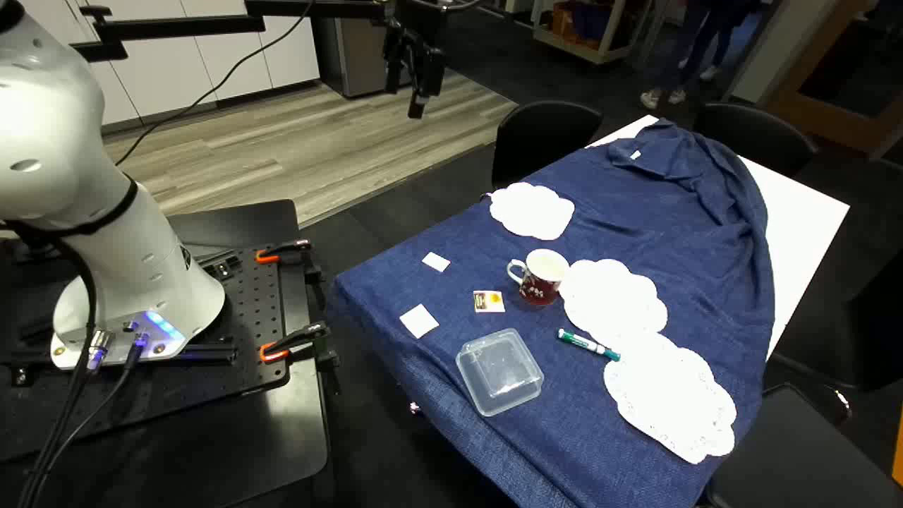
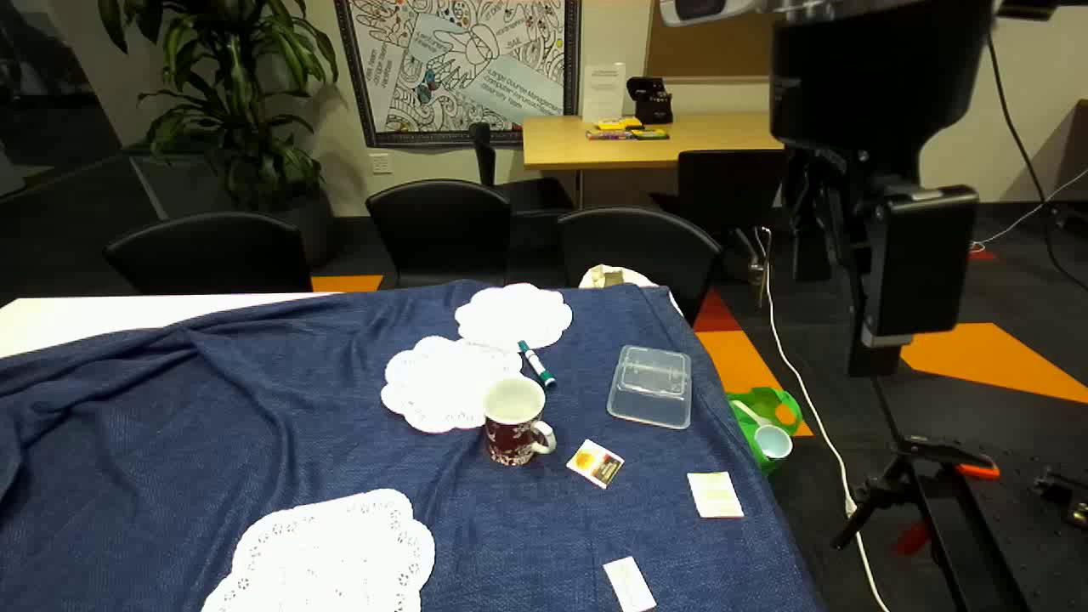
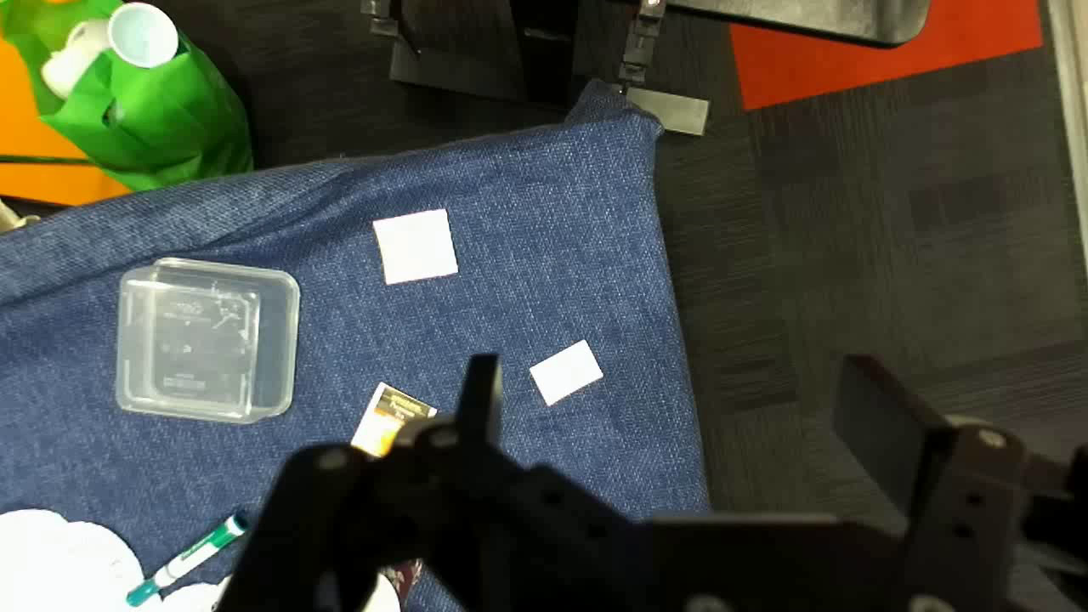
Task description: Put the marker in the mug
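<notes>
The fingers stand apart, empty. With the marker outside the mug, reaching seems in hand; next they should travel over the marker and descend.

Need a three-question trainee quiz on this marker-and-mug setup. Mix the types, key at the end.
1. True or false: the gripper is open and holds nothing.
2. Fill in the colour: the marker has a white middle and ... ends.
3. Pick one. In the wrist view, what hides most of the mug? (a) the clear container (b) the marker (c) the gripper

Key: 1 true; 2 green; 3 c
</notes>
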Robot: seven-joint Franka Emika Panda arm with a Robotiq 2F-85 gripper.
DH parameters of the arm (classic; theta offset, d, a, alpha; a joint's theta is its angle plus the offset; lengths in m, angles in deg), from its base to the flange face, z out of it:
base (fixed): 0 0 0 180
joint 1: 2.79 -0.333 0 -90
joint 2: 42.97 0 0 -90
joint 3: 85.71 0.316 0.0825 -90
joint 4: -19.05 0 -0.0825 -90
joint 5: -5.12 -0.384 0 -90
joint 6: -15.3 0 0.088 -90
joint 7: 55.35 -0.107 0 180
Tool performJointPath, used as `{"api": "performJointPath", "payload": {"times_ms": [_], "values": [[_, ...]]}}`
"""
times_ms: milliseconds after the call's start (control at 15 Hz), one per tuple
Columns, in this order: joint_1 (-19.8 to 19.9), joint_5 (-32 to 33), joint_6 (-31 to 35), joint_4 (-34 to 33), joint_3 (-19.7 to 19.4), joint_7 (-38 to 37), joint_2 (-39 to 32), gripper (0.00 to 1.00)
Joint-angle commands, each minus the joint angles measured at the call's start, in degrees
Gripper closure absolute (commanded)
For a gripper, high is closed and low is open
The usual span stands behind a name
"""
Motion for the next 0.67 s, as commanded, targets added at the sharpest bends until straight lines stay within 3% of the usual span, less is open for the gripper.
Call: {"api": "performJointPath", "payload": {"times_ms": [0, 333, 600], "values": [[0.43, -0.07, -0.10, -0.08, 0.42, 0.05, -0.01, 0.00], [0.43, -0.07, -0.09, -0.08, 0.42, 0.05, -0.02, 0.00], [1.20, -1.22, 7.34, -0.46, 0.08, -4.00, -0.43, 0.00]]}}
